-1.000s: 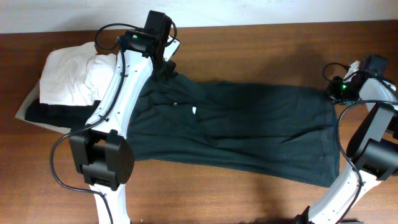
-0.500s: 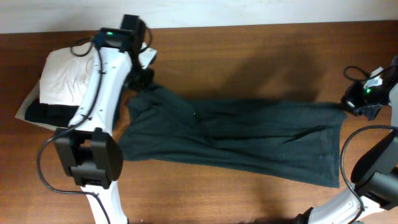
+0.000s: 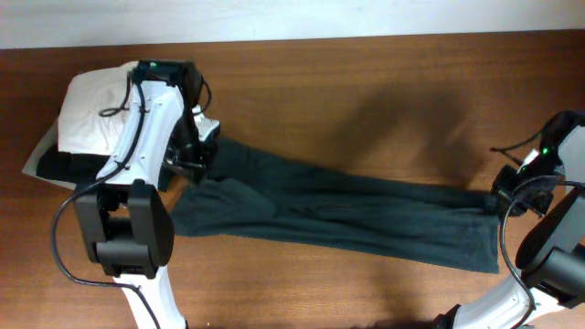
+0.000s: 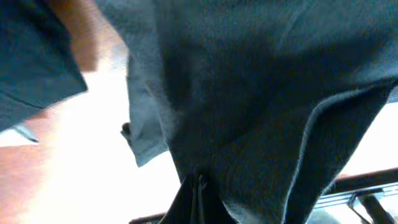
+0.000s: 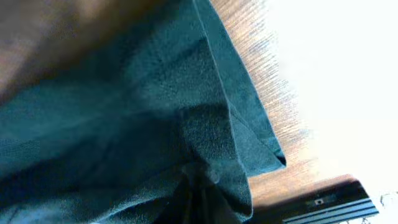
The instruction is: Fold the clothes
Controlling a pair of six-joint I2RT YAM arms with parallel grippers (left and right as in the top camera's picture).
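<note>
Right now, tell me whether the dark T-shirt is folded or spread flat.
Neither fully: the T-shirt is gathered into a long, creased band across the table, pinched at both ends.

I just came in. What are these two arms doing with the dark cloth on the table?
The two arms are working on folding a dark T-shirt on the wooden table. The left fingers pinch one end of it, near a folded white garment, and the right fingers pinch the other end. The shirt is stretched between them as a long narrow band; no neat fold is made yet.
</note>
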